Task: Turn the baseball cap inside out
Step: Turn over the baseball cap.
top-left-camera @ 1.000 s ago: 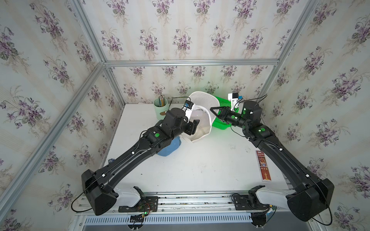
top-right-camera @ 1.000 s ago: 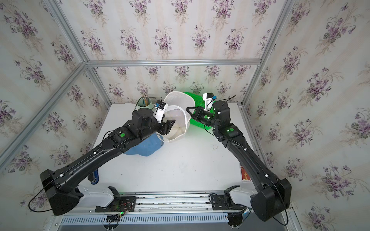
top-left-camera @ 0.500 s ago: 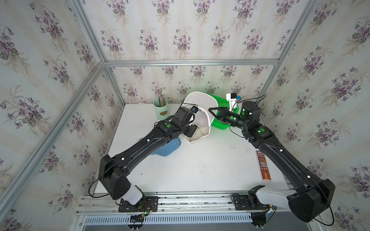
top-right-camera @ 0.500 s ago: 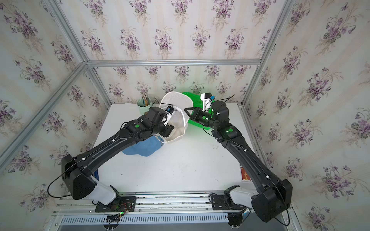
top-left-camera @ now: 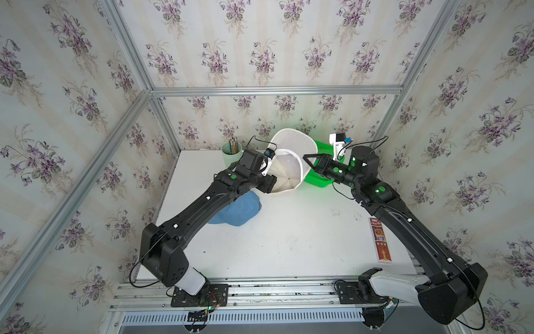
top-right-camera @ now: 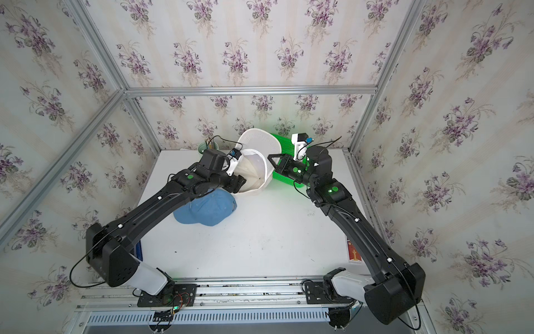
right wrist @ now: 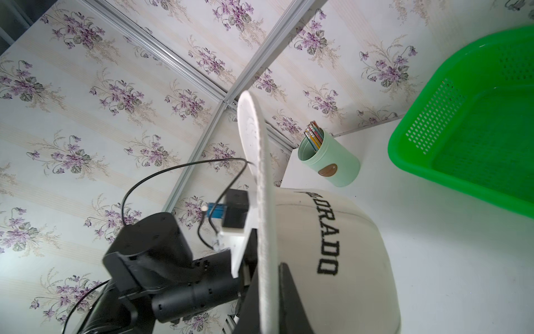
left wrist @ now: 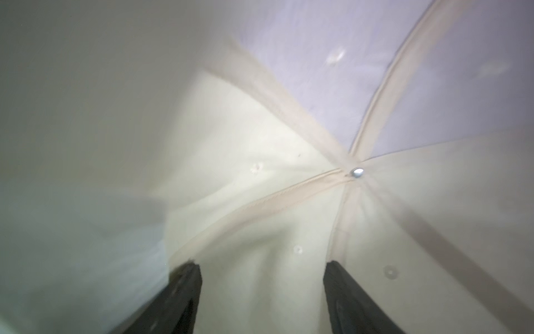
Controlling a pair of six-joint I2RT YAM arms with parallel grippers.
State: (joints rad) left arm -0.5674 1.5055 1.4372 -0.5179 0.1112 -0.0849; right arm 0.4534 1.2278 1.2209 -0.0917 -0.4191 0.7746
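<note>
While the right fingers point(right wrist: 290, 295) pinch the brim of the white baseball cap point(top-left-camera: 286, 173) from both sides, the left fingers point(left wrist: 185, 295) stand spread inside its crown, short of the metal button point(left wrist: 357, 173) where the seams meet. The cap is at the back of the table point(top-left-camera: 289, 245), between the pencil cup point(top-left-camera: 231, 151) and the green basket point(top-left-camera: 316, 179), with its brim pointing up and its hollow open toward the left arm. A blue cap point(top-left-camera: 239, 211) lies just beside it, partly under that arm.
</note>
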